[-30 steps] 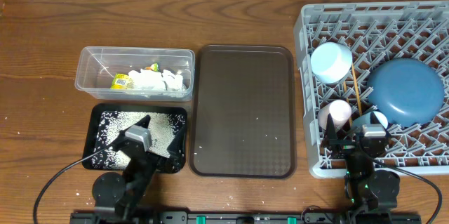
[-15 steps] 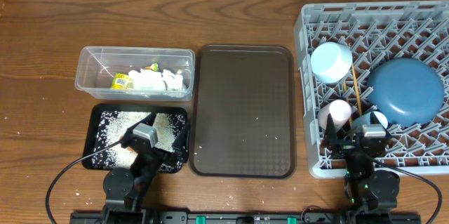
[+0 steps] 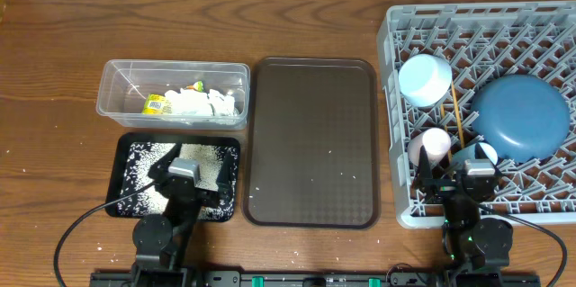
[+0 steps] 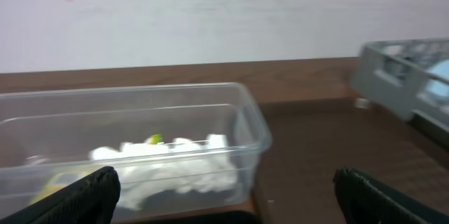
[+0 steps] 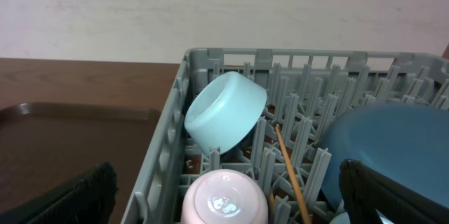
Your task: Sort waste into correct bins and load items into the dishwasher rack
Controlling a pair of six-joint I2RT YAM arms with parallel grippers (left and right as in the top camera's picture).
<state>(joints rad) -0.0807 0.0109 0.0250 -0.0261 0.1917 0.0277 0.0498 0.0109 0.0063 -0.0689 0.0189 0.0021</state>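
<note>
Where the dishes sit: all inside the grey rack (image 3: 392, 98), which takes up the right end of the table (image 3: 54, 44).
Light blue cup (image 3: 425, 79): on its side by the rack's left wall, toward the far end.
Plate (image 3: 522, 114): dark blue, leaning among the pegs on the right side of the rack.
Chopsticks (image 3: 459, 112): between the light blue cup and the plate, running front to back.
White cup (image 3: 430, 146): near the rack's near-left corner, its base turned toward the right arm.
Bowl (image 3: 480, 153): just beside the white cup, partly hidden by the right arm.
Clear tub (image 3: 171, 65): on the left of the table, holding a yellow-green wrapper (image 3: 157, 104) and a crumpled tissue (image 3: 205, 103).
Black tray (image 3: 120, 179): just in front of the tub, with rice (image 3: 144, 156) scattered over it.
Brown tray (image 3: 315, 143): between the tub and the rack, with nothing on it.
Left pincer (image 4: 224, 182): over the near part of the black tray, facing the tub, fingers wide apart with nothing between them.
Right pincer (image 5: 224, 182): at the rack's near edge, facing the white cup, fingers wide apart and gripping nothing.
</note>
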